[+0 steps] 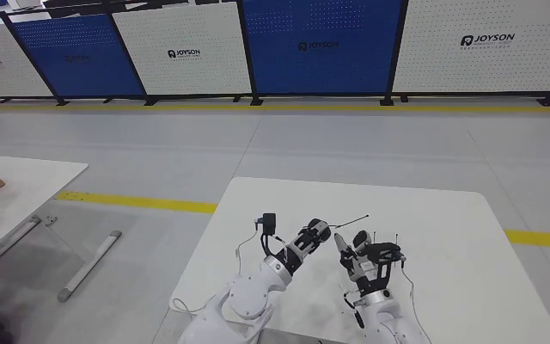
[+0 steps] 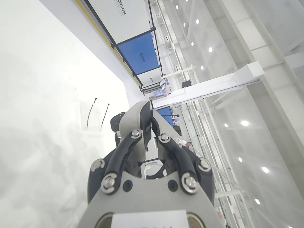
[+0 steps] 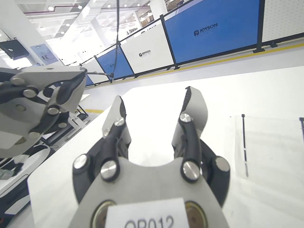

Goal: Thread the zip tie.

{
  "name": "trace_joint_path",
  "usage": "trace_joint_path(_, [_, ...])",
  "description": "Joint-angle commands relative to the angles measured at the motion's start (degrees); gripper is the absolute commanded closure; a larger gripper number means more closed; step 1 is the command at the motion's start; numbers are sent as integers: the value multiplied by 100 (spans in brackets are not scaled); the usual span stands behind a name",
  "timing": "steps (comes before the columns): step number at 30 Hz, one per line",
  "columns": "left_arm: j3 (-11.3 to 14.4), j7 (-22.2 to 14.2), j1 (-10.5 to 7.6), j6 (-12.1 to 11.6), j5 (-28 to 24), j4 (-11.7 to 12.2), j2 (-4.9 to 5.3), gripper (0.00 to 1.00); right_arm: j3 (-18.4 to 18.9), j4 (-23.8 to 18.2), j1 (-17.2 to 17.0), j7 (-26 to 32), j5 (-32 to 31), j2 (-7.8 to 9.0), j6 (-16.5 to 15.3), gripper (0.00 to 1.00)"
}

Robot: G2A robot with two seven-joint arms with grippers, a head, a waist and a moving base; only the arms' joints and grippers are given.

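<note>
My left gripper is shut on a thin black zip tie, whose strap sticks out from the fingertips over the white table. In the right wrist view the left gripper holds the zip tie level, and a long black strand runs on up and out of the picture. Just beside it, my right gripper hovers well above the table. Its jaws stand open with nothing between them. In the left wrist view the left fingers are pressed together.
Two spare black zip ties lie side by side on a clear sheet on the table, close to my right gripper; one spare tie lies lengthwise there. Blue and white partition panels stand beyond the table.
</note>
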Motion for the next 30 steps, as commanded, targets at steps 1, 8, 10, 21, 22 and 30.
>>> trace_joint_path(1, [18, 7, -10, 4, 10, 13, -3, 100, 3, -12, 6, 41, 42, 4, -37, 53])
trace_joint_path(8, [68, -19, -44, 23, 59, 30, -10, 100, 8, -63, 39, 188, 231, 22, -258, 55])
trace_joint_path(10, [82, -59, -49, 24, 66, 45, -9, 100, 8, -72, 47, 175, 237, 25, -263, 56])
trace_joint_path(21, [137, -151, -59, 75, 164, 97, -5, 100, -41, -24, 91, 70, 268, 31, -270, 62])
trace_joint_path(22, [141, -153, -67, 79, 162, 110, -6, 100, -44, -22, 92, 67, 268, 32, -265, 62])
trace_joint_path(30, [158, -151, -99, 130, 214, 125, -7, 100, -68, 13, 114, 52, 276, 41, -281, 71])
